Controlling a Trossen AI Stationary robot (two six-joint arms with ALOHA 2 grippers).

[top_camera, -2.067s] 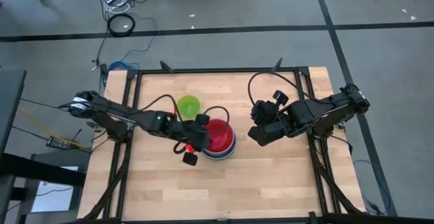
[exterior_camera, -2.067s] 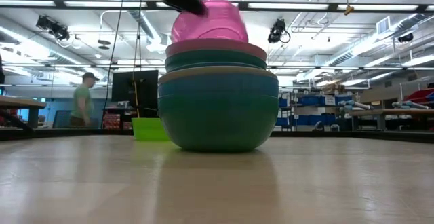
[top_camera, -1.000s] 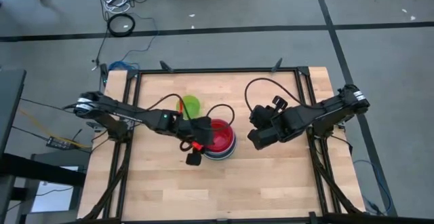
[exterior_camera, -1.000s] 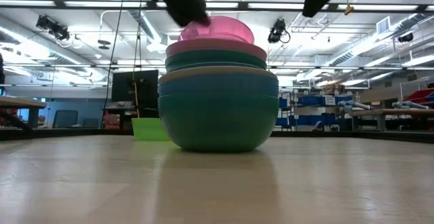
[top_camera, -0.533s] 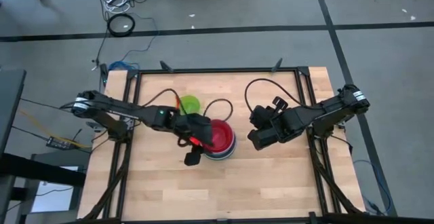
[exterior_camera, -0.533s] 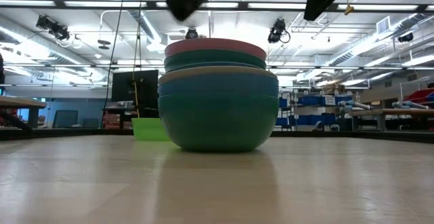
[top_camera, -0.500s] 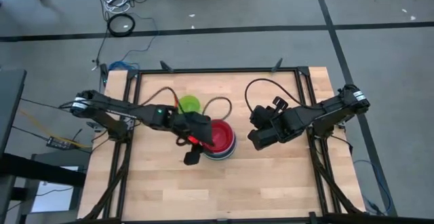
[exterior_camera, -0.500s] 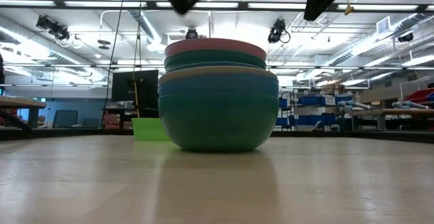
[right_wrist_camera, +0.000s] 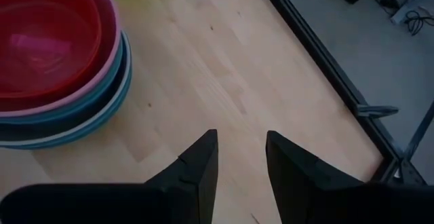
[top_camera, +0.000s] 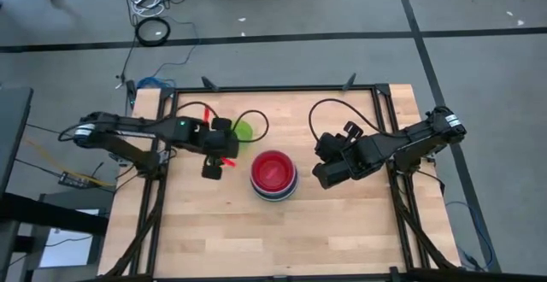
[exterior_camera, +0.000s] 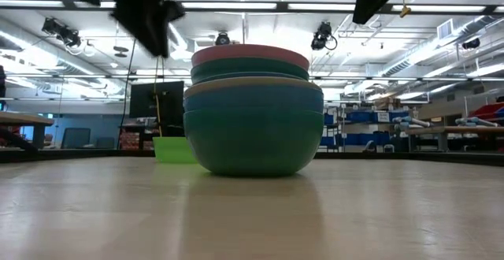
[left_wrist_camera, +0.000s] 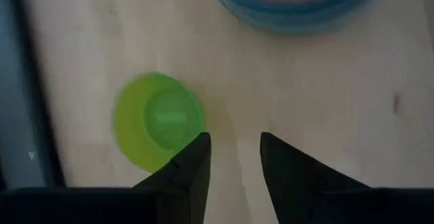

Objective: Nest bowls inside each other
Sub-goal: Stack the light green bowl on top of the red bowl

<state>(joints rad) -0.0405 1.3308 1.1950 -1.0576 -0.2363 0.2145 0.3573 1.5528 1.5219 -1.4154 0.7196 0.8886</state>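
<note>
A stack of round plastic bowls is sitting near the middle of the pale wooden table, nested one inside another. From above, a red-pink bowl is lying innermost, with pink, blue and pale rims ringing it. In the low view the stack is showing a teal outer bowl at the bottom, then a blue one, a pale rim, a dark green one and a pink rim on top.

A small lime green plastic bowl is standing alone toward the far edge of the table, apart from the stack and on its left; it is appearing behind the stack in the low view.

The left gripper is hovering above the table just beside the lime green bowl, between it and the left edge. In its wrist view its two dark fingers are standing apart with bare wood between them, pinching nothing, and the lime green bowl is lying just past them.

The right gripper is waiting to the right of the stack, its fingers parted and holding nothing.
</note>
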